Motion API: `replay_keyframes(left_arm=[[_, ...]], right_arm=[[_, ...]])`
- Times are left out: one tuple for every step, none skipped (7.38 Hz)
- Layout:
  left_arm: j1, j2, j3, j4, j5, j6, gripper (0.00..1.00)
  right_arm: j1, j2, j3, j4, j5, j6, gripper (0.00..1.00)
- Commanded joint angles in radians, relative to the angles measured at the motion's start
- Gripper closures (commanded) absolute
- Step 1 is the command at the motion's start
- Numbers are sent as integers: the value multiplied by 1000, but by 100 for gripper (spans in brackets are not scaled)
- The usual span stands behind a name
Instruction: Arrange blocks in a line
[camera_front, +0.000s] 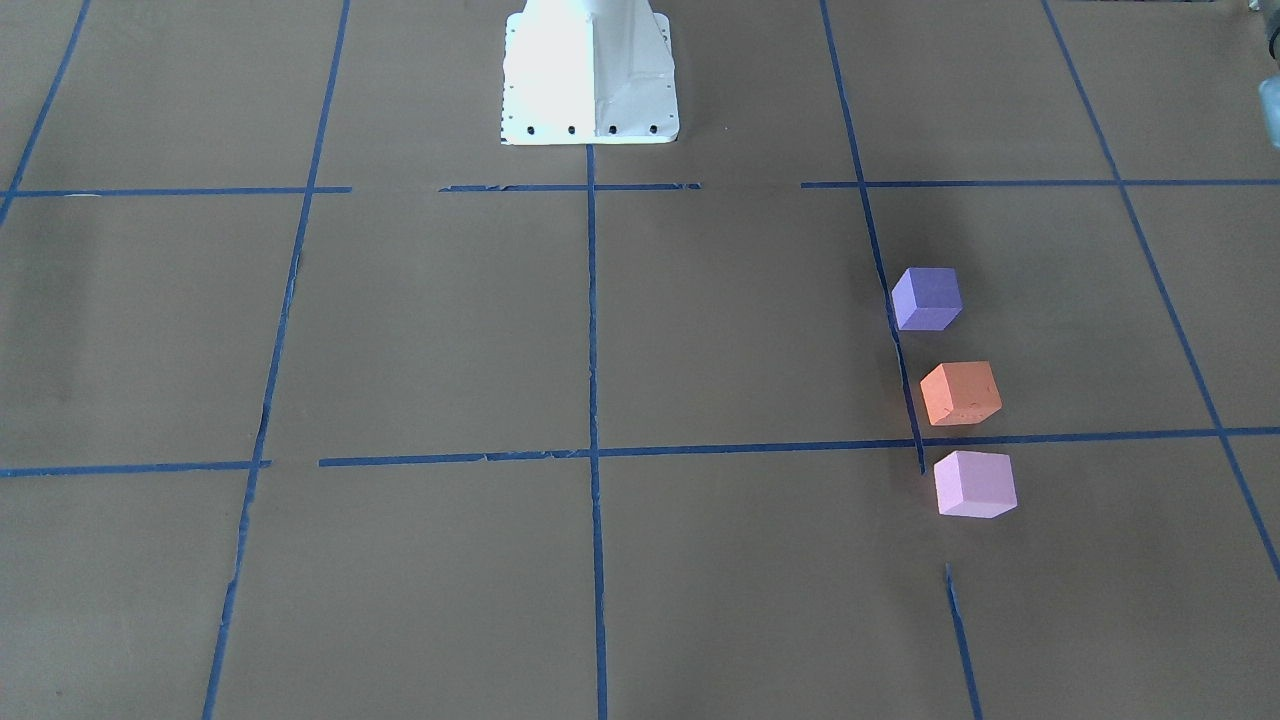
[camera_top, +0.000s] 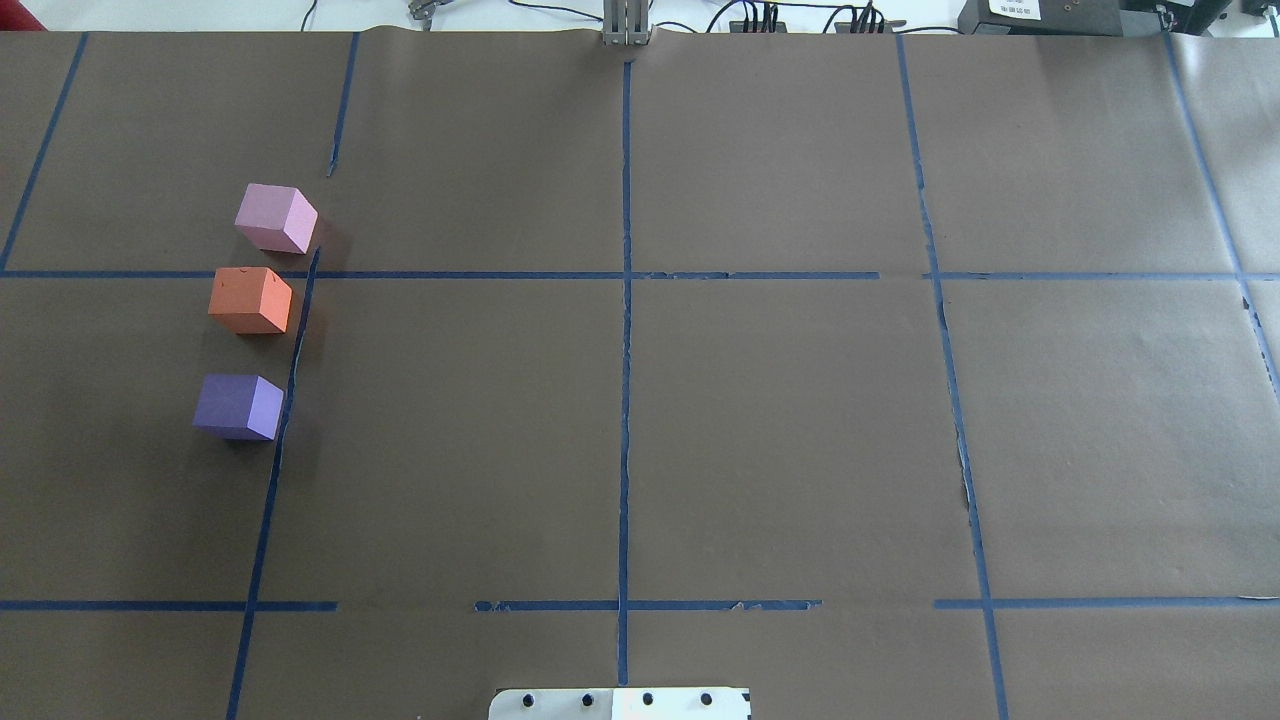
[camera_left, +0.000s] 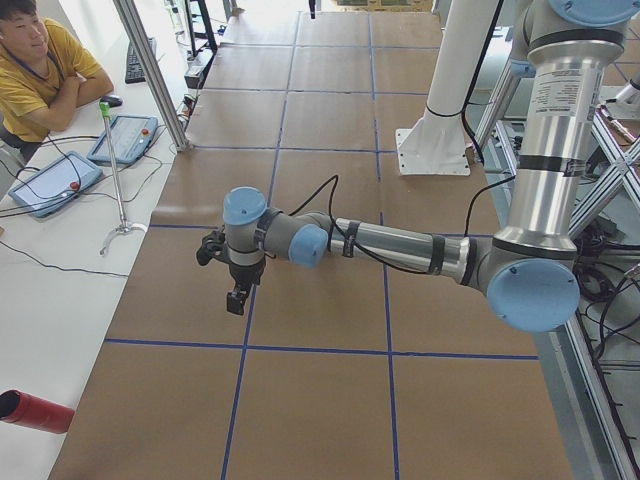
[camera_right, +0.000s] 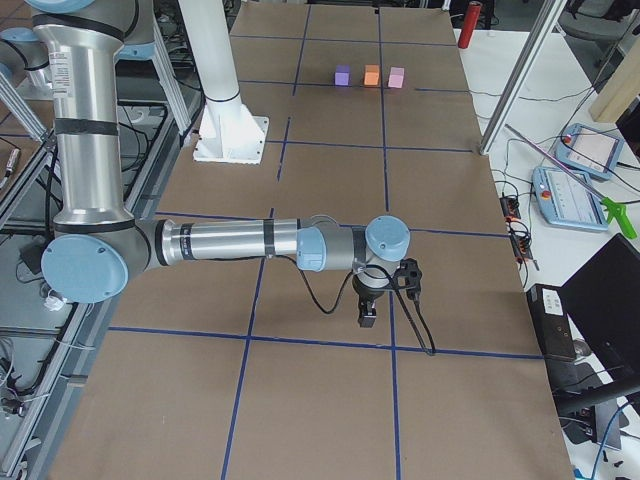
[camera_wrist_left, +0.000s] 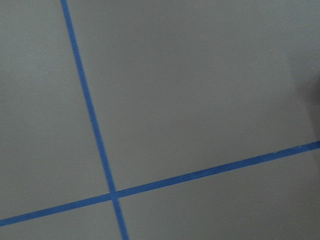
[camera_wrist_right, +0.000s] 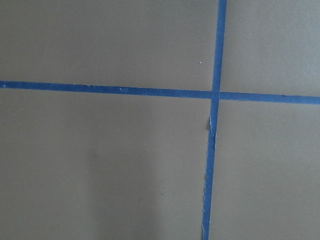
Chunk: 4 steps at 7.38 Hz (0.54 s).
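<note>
the left fingers (camera_left: 236, 300) hang pointing down over the bench (camera_left: 320, 310), just beside a blue tape line (camera_left: 243, 350). they show only in the left side view, so i cannot tell how wide they stand. the left wrist camera sees only brown paper and a tape crossing (camera_wrist_left: 114, 194). the right fingers (camera_right: 367, 318) also point down above the paper, near 12 o'clock of a tape line; again i cannot tell their gap. a black cable (camera_right: 415, 325) loops at 3 o'clock of them.

in the overhead view the three blocks stand toward 9 o'clock of the bench centre, in a slightly slanted row running from 12 to 6 o'clock. the pink block (camera_top: 276, 218) is at the 12 o'clock end, the orange block (camera_top: 250, 300) is in the middle and the purple block (camera_top: 238, 406) is at the 6 o'clock end. none touch; the gap between orange and purple is the wider one. a long tape line (camera_top: 285, 400) runs just at 3 o'clock of them, and a cross line passes between pink and orange.

the white base plate (camera_top: 620, 703) sits at 6 o'clock, well apart. off the bench edge, a person in yellow (camera_left: 45, 75) sits by two pendants (camera_left: 125, 138), and a red cylinder (camera_left: 35, 412) lies near the corner.
</note>
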Motion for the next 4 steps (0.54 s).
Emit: replay_keyframes(left_arm=[[-38, 29, 18, 11, -3, 18, 0], [-41, 28, 29, 28, -50, 18, 0], [-44, 28, 31, 41, -81, 21, 0], [-44, 28, 31, 37, -82, 32, 0]], right_arm=[[0, 0, 0, 0, 0, 0, 0], [0, 0, 0, 0, 0, 0, 0], [0, 0, 1, 0, 0, 0, 0], [0, 0, 0, 0, 0, 0, 0]])
